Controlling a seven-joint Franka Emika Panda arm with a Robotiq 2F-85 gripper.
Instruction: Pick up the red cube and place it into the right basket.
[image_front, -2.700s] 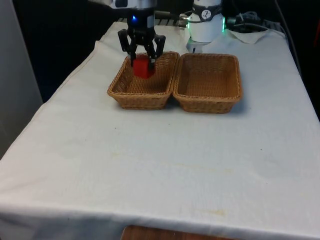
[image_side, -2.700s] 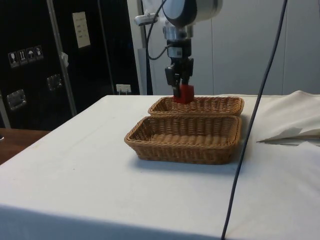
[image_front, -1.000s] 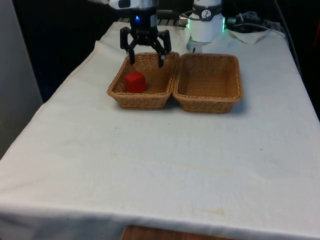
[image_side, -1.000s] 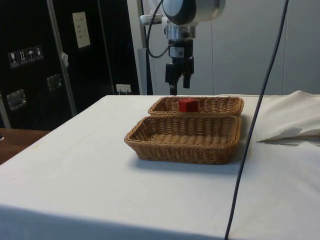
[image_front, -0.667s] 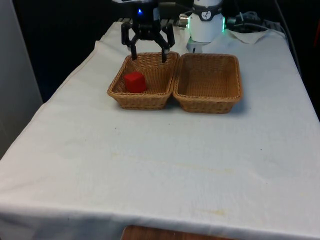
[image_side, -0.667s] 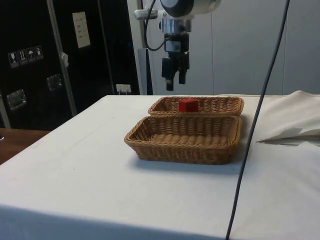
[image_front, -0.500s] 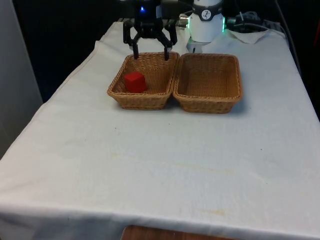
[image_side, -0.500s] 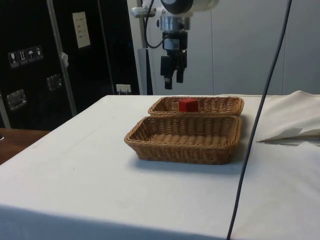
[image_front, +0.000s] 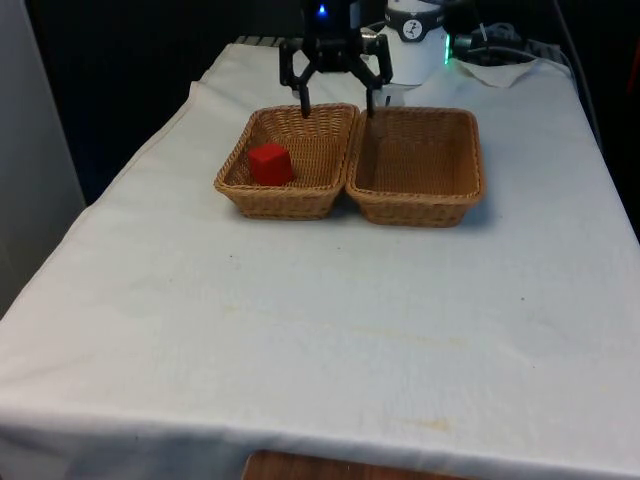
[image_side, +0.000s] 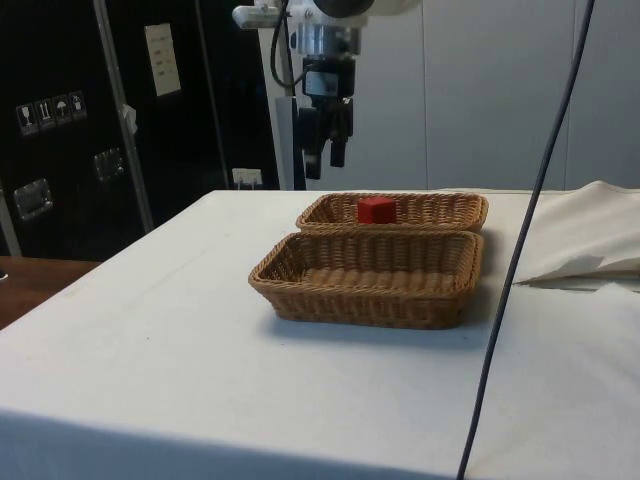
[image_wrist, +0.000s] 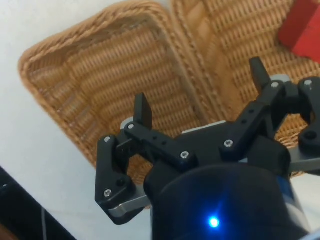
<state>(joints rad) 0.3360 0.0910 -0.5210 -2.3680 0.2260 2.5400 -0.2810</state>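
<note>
**Cube in basket, gripper empty above**

The red cube (image_front: 269, 163) lies in one wicker basket (image_front: 240, 178), below the gripper (image_front: 335, 100) and apart from it (fingers spread wide, holding nothing). The gripper hangs over the rims where this basket meets the neighbouring basket (image_front: 468, 190).

open room above both baskets (image_front: 413, 166)
</note>
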